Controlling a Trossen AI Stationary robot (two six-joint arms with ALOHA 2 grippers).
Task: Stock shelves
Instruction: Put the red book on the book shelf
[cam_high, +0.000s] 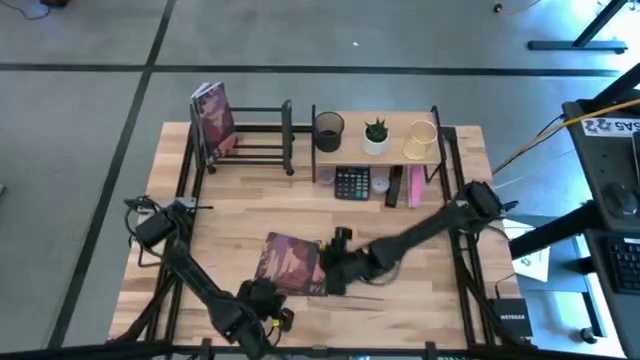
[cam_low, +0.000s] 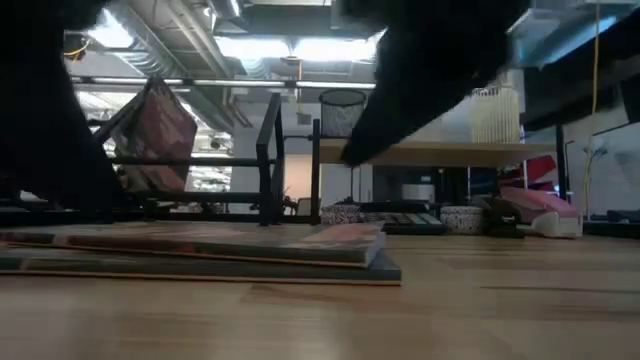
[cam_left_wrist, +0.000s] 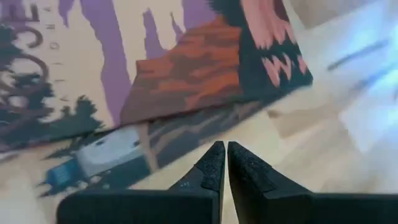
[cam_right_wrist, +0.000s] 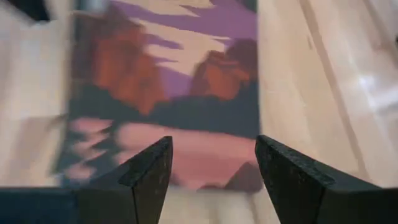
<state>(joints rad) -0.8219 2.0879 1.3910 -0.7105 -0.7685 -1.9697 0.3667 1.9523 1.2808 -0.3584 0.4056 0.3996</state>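
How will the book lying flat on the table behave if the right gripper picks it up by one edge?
The book looks thin and soft-covered, so it would probably sag. It lies flat, leaving little edge for the open right gripper, and may slide instead.

The left gripper (cam_left_wrist: 222, 163) sits low near the front edge, its 2 fingers pressed together. The right gripper (cam_right_wrist: 211, 168) reaches in toward the table's middle, fingers spread wide apart.

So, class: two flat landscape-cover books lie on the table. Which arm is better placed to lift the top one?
Probably the right: the right gripper is open, facing the top book. The left gripper is shut beside it.
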